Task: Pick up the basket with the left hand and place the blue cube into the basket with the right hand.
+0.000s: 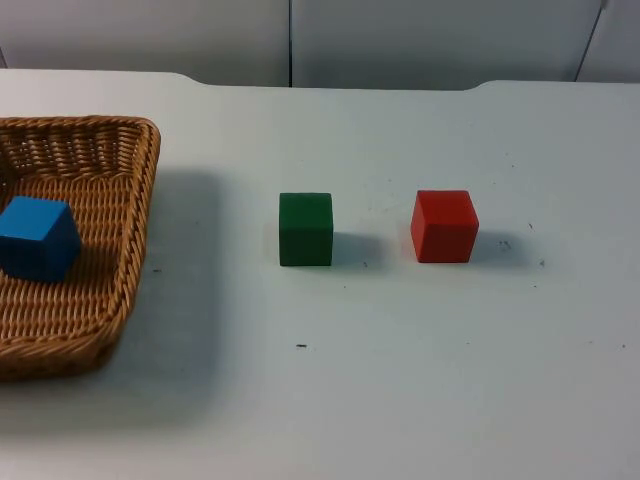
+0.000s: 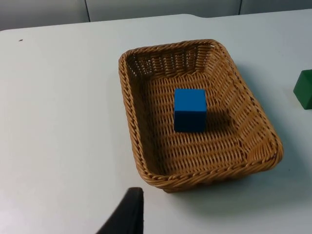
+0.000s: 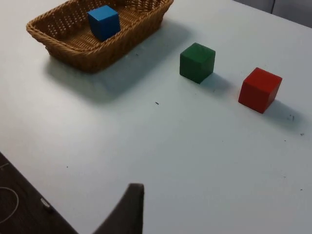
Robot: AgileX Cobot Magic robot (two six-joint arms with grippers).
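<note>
- The blue cube [image 2: 189,109] already sits in the wicker basket [image 2: 146,161], which rests on the white desk [image 1: 420,380], so the placing looks done.
- The left gripper [image 2: 127,214] hangs above the desk just beside the basket; the right gripper [image 3: 127,209] waits well apart; I cannot tell either one's opening, and neither holds anything visible.
- Count: one basket, three cubes, the green cube [image 1: 306,229] and red cube [image 1: 444,226] left on the desk.

blue cube [image 3: 104,22] in basket [image 3: 73,48] | green cube [image 3: 197,62] | red cube [image 3: 260,89]
</note>
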